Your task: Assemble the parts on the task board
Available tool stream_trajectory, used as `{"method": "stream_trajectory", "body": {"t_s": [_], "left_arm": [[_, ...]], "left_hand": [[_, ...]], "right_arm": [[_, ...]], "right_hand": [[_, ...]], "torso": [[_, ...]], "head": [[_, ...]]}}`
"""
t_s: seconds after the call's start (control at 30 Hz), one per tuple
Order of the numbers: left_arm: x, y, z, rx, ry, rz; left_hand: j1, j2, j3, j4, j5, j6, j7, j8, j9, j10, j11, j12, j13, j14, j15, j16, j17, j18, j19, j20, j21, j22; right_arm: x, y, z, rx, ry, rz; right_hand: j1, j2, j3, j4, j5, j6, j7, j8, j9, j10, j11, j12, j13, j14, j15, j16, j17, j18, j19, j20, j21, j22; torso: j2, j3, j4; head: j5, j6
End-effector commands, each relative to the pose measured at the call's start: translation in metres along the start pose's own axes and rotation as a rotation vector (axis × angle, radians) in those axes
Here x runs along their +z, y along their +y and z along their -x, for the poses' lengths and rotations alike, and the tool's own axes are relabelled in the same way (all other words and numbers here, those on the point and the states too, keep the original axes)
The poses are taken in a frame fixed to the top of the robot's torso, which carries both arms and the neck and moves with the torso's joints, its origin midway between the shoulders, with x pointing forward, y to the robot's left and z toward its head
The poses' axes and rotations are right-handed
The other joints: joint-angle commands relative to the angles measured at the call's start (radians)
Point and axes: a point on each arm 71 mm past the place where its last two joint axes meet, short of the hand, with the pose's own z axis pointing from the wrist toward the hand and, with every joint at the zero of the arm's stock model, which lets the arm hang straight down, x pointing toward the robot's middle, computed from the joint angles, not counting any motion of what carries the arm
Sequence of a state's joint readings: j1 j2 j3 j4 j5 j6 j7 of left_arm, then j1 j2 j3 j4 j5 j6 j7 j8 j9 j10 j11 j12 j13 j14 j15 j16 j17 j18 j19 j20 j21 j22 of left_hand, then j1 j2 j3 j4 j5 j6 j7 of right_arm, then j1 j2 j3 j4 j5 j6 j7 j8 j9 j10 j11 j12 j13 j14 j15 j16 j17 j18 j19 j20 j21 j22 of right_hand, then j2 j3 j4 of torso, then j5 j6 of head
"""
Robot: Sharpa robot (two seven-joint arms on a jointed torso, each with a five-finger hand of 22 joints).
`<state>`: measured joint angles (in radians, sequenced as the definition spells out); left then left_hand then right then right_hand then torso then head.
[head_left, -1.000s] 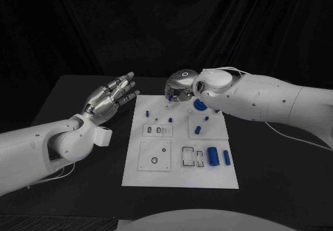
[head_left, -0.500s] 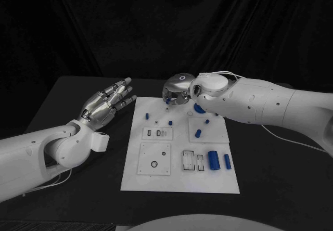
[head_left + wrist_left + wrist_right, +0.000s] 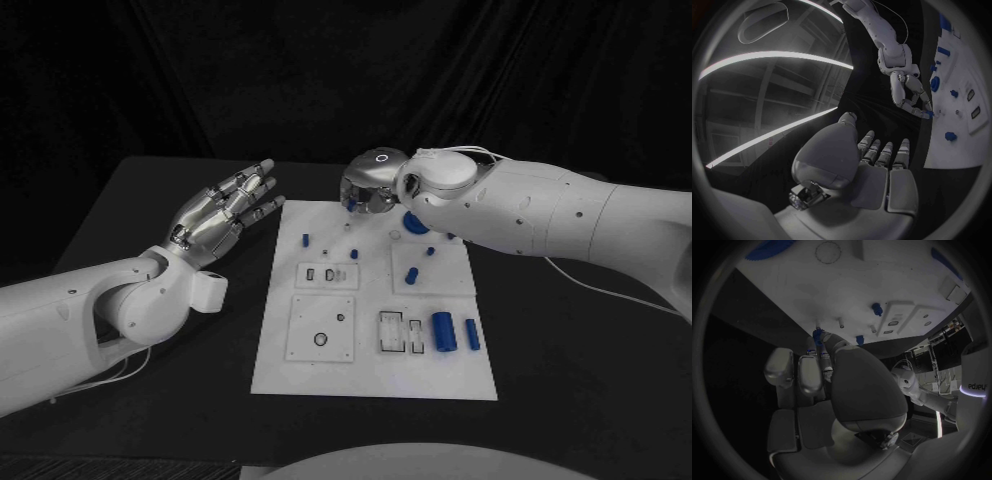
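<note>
Nothing moved; fingers (image 3: 820,347) touch part (image 3: 817,334).

This is a robotics lab or test cell rather than a home or shop. A black table (image 3: 577,380) stands before black curtains (image 3: 173,70) and carries a white task board (image 3: 378,375) with outlined slots. In the left wrist view, long strip lights (image 3: 773,57) run across a bare industrial ceiling.

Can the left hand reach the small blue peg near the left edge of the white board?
Probably yes. The left hand hangs open beside the board, and nothing lies between it and the blue peg. The right hand works at the far edge.
</note>
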<state>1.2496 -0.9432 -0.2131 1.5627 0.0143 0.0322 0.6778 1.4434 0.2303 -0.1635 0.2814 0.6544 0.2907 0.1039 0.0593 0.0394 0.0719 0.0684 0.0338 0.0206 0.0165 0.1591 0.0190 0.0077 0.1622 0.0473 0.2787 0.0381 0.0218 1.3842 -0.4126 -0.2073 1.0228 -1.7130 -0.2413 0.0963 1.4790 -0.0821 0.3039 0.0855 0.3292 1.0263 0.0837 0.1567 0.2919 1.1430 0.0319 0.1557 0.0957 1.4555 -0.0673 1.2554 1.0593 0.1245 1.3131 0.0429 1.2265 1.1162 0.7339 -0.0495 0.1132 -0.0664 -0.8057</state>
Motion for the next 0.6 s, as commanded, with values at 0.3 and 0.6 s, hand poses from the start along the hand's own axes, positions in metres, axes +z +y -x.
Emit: {"method": "stream_trajectory", "body": {"t_s": [0.3, 0.6], "left_arm": [[0.0025, -0.0035, -0.0011, -0.013, 0.022, -0.046], [0.0031, -0.003, -0.0007, -0.014, 0.025, -0.042]], "left_hand": [[0.01, 0.0, 0.008, -0.001, 0.005, 0.007, 0.0, 0.005, 0.001, -0.001, 0.002, 0.004, -0.001, 0.001, -0.002, 0.002, 0.001, 0.017, -0.001, 0.005, 0.003, -0.001], [0.011, 0.001, 0.009, -0.001, 0.006, 0.007, 0.001, 0.006, 0.001, -0.002, 0.003, 0.004, -0.001, 0.001, -0.001, 0.002, 0.001, 0.017, -0.001, 0.006, 0.004, -0.001]], "right_arm": [[-0.0039, -0.008, -0.0027, -0.023, 0.0, -0.045], [-0.0034, -0.0077, -0.0092, -0.018, 0.019, -0.049]], "right_hand": [[0.005, -0.005, 0.008, 0.0, 0.003, -0.011, 0.004, -0.01, 0.002, -0.003, 0.004, -0.008, 0.0, -0.002, 0.007, -0.001, -0.002, -0.018, -0.001, 0.006, 0.008, 0.005], [0.003, -0.005, 0.011, 0.0, 0.002, -0.017, 0.005, -0.016, 0.002, -0.009, 0.005, -0.013, -0.001, -0.005, 0.008, -0.004, -0.006, -0.018, -0.003, 0.007, 0.007, 0.007]], "torso": [[-0.001, -0.0001, 0.0012], [-0.001, -0.0011, 0.0014]], "head": [[-0.002, -0.005], [-0.004, -0.007]]}}
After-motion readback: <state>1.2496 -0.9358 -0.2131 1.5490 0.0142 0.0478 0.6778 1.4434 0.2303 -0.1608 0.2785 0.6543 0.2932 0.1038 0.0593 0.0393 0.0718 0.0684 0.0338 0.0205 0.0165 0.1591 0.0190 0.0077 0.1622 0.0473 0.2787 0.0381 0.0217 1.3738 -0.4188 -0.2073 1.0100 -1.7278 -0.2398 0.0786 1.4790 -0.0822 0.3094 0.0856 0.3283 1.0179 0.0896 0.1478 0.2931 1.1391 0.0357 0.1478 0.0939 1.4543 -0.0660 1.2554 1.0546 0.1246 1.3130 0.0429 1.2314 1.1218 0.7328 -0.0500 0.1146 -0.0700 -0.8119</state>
